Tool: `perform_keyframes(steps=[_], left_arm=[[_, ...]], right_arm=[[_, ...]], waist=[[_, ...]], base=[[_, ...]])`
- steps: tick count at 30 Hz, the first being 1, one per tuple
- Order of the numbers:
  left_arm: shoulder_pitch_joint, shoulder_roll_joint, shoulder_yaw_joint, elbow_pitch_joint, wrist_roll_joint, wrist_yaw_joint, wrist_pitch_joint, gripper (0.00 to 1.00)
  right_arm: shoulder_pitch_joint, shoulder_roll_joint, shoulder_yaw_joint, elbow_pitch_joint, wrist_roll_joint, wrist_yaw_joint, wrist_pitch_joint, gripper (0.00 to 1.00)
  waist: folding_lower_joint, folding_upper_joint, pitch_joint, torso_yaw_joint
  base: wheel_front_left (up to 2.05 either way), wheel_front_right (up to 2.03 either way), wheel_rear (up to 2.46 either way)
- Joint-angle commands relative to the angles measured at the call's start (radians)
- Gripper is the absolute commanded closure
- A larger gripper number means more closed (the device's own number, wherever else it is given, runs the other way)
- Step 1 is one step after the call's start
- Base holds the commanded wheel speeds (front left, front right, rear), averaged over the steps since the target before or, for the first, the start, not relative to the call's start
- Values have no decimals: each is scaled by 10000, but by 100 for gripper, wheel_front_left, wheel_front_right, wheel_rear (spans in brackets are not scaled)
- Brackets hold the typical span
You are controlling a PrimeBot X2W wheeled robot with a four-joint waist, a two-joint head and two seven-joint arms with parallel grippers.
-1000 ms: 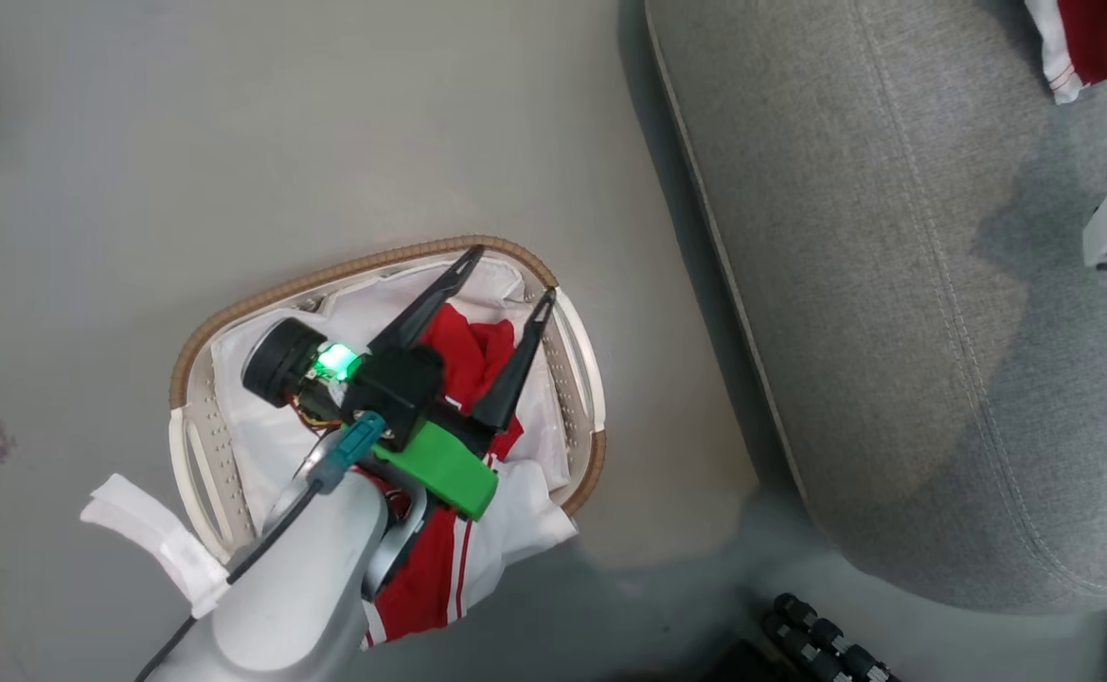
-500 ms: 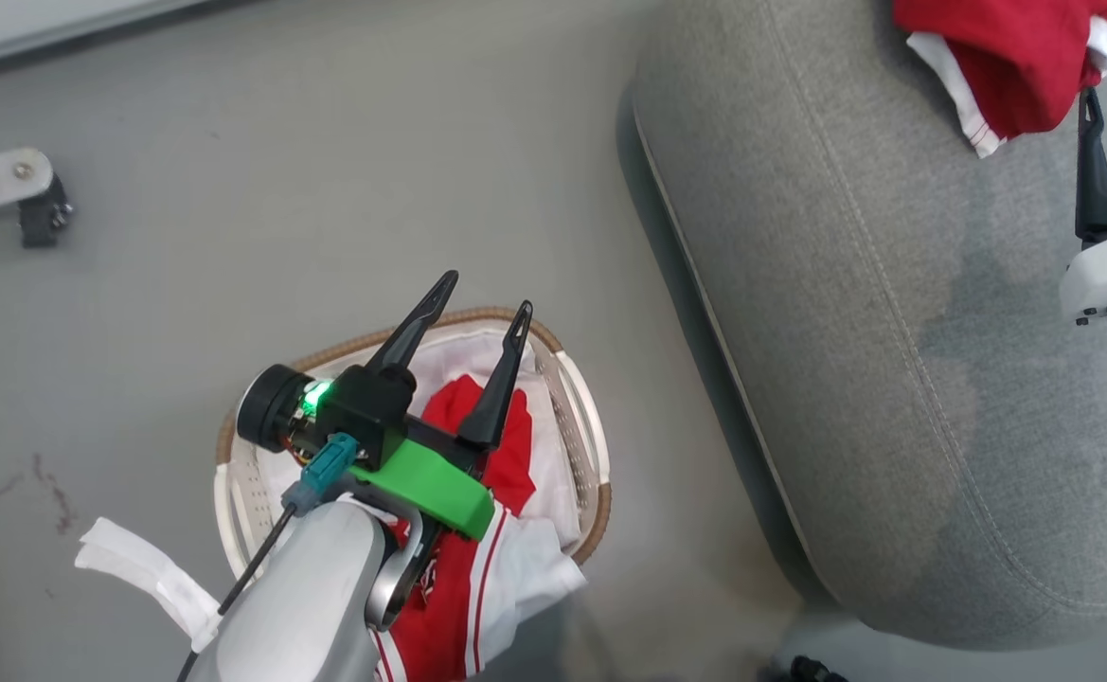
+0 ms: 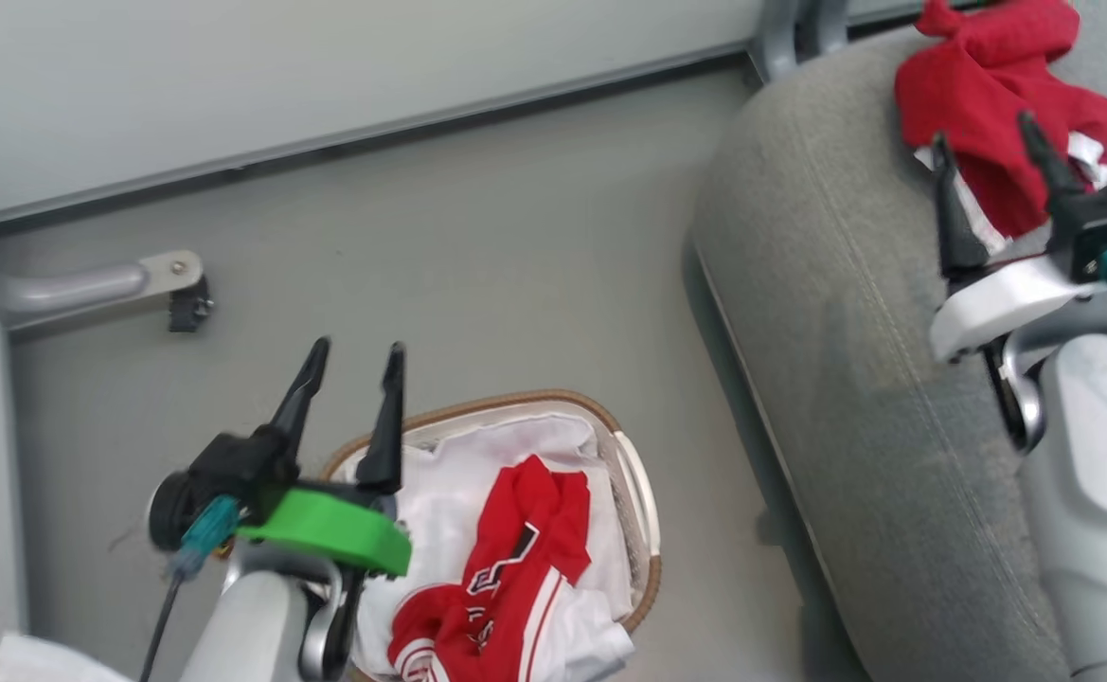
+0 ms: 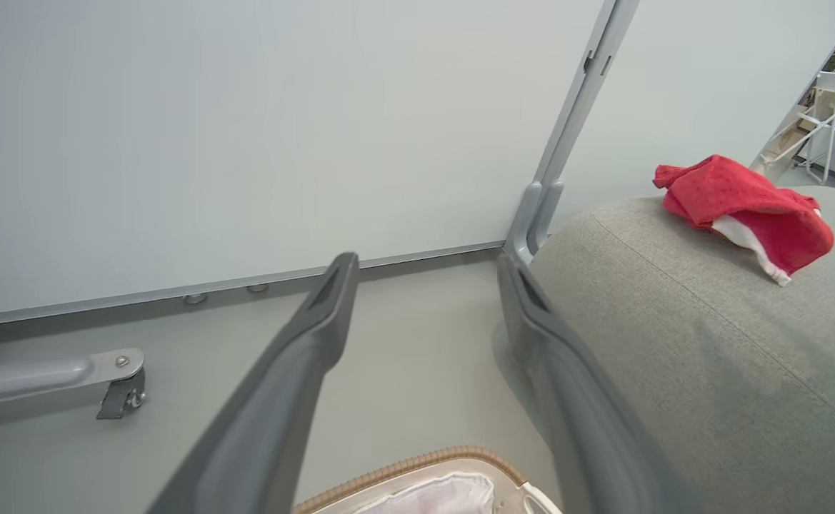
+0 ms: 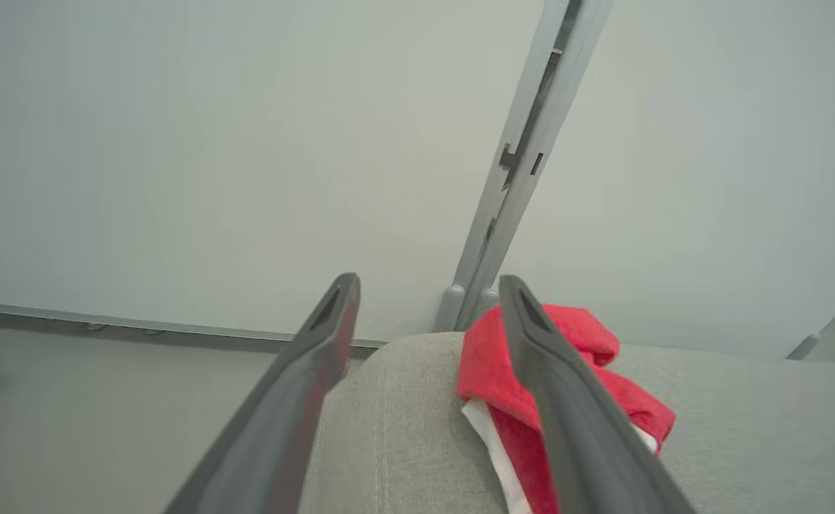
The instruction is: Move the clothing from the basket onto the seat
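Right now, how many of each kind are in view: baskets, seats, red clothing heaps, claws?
Basket: 1
Seat: 1
Red clothing heaps: 2, heap on seat and heap in basket
Claws: 2, left claw and right claw, both open
Total: 6

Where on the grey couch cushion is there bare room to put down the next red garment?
The large grey woven couch cushion is bare from its left seam across to the right hand, and down to its near end. It is crowded at the far corner, where a crumpled red garment with white trim lies just ahead of that open hand.
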Motion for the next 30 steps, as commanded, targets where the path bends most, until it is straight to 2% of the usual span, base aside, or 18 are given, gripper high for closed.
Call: perform_keyframes(steps=[1, 7, 11, 21, 30], left_arm=[[358, -18, 286, -35, -8, 0, 4, 0], [1383, -157, 1523, -107, 12, 0, 4, 0], [1952, -208, 1922, -141, 71, 0, 4, 0], [2669, -287, 1941, -237, 58, 0, 4, 0], [2795, -298, 1738, -298, -30, -1, 4, 0]], right_arm=[[339, 167, 19, -88, 156, -14, -21, 0], [1337, 915, 239, -467, 596, -14, -23, 0], [2182, 1165, 318, -800, 807, -14, -21, 0], [4094, 1249, 517, -1809, 1573, -14, -23, 0], [4569, 1250, 832, -1624, 1776, -14, -21, 0]], waist=[[1, 0, -665, 680], [1, 0, -1043, 1045], [1, 0, -1242, 1198], [1, 0, -1711, 1347], [1, 0, -1965, 1202]], base=[[0, 0, 0], [0, 0, 0], [0, 0, 0], [0, 0, 0], [0, 0, 0]])
